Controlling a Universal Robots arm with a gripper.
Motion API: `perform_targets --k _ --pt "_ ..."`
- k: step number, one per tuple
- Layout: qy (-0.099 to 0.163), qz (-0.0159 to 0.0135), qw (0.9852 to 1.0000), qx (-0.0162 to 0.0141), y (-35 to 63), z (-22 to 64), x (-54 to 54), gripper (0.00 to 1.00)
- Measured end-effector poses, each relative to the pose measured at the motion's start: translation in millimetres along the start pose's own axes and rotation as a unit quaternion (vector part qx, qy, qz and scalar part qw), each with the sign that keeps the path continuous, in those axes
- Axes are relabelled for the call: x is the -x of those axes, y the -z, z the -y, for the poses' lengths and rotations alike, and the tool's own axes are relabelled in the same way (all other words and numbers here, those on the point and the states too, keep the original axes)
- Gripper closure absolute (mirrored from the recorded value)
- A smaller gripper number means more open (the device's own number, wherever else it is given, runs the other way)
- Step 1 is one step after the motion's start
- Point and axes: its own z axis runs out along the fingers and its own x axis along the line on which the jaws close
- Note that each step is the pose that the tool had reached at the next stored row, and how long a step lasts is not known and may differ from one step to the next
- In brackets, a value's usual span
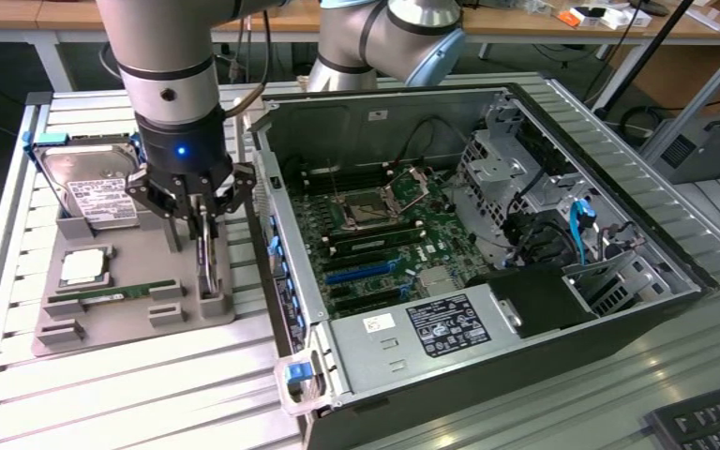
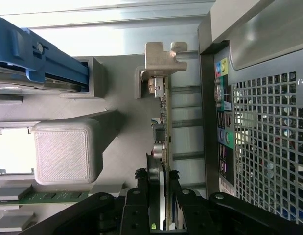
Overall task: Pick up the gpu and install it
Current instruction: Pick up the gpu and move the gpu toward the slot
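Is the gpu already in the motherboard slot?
No, the gpu stands on edge in the grey holder outside the case, with the gripper closed on it.

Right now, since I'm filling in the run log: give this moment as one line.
gripper: jaws shut on gpu | gpu: on edge in gray holder | computer case: open, beside holder

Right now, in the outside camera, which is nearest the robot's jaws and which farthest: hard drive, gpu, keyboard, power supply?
1. gpu: standing on edge in the gray tray, between the gripper's jaws.
2. hard drive: on the tray, exterior view's left.
3. power supply: inside the computer case, exterior view's right.
4. keyboard: far lower right corner.
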Motion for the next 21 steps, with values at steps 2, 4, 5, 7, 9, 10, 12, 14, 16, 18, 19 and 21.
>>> perform_targets --k 2,4,5,7,9,10,12,14,16,18,19,21 --pt "0.000 0.0000 1.0000 0.0000 0.5 0.0 0.0 0.73" --pt "0.000 0.0000 1.0000 0.0000 1.0 0.0 0.0 0.73" --pt "0.000 0.0000 1.0000 0.0000 1.3 0.0 0.0 0.73" --pt "0.000 0.0000 1.0000 0.0000 1.9 0.1 0.1 0.73" --pt "0.000 0.0000 1.0000 0.0000 2.5 0.1 0.1 0.73" --pt "0.000 0.0000 1.0000 0.0000 2.8 0.1 0.1 0.73" --pt "0.000 0.0000 1.0000 0.0000 3.5 0.1 0.1 0.73" --pt "0.000 0.0000 1.0000 0.0000 4.2 0.1 0.1 0.73" --pt "0.000 0.0000 1.0000 0.0000 5.0 0.2 0.2 0.73" --pt "0.000 0.0000 1.0000 0.0000 5.5 0.2 0.2 0.73" --pt "0.000 0.0000 1.0000 0.0000 5.8 0.2 0.2 0.73" --pt "0.000 0.0000 1.0000 0.0000 6.5 0.3 0.2 0.73"
